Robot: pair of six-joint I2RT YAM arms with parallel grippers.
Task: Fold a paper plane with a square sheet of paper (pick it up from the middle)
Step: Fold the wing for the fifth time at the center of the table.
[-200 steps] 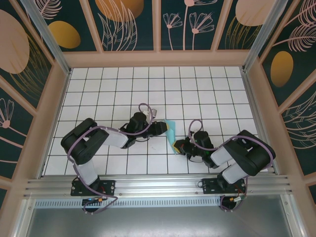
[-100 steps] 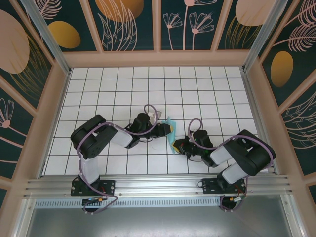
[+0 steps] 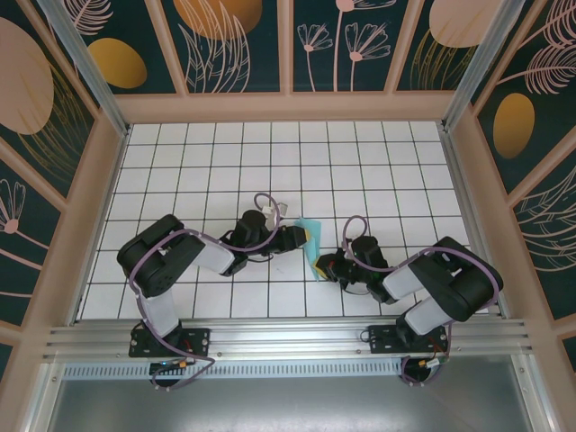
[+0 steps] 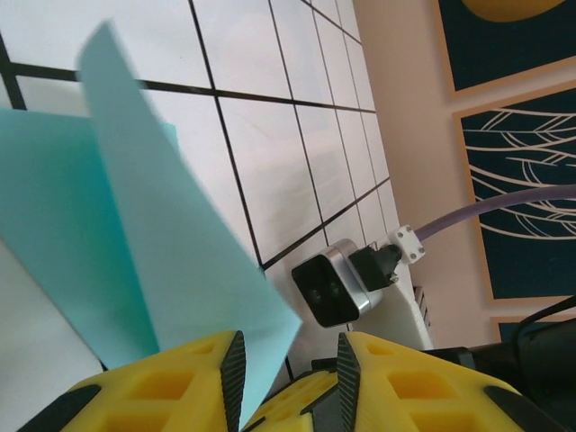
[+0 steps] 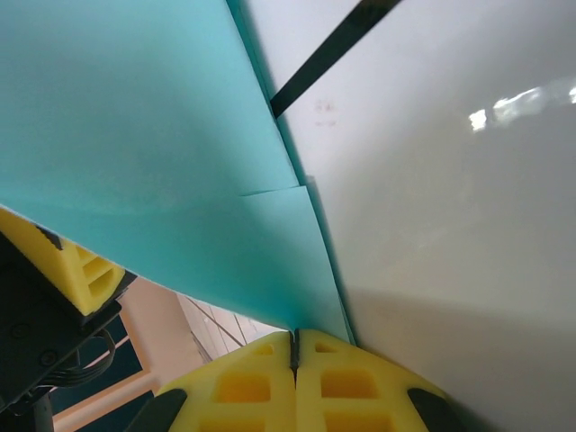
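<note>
Right gripper [image 5: 295,346], its jaws pressed together, pinches one edge of the folded sheet of paper [image 4: 171,225], apparently anchoring it so that the fold cannot slide. The sheet stands tilted up off the counter [image 3: 216,162], about midway between the side edges and closer to the near edge than to the far one. Left gripper [image 4: 290,351] has its jaws apart, with a loose flap of the sheet lying in the gap against one finger, a position that appears suited to closing on the flap and turning it over for the next crease.
</note>
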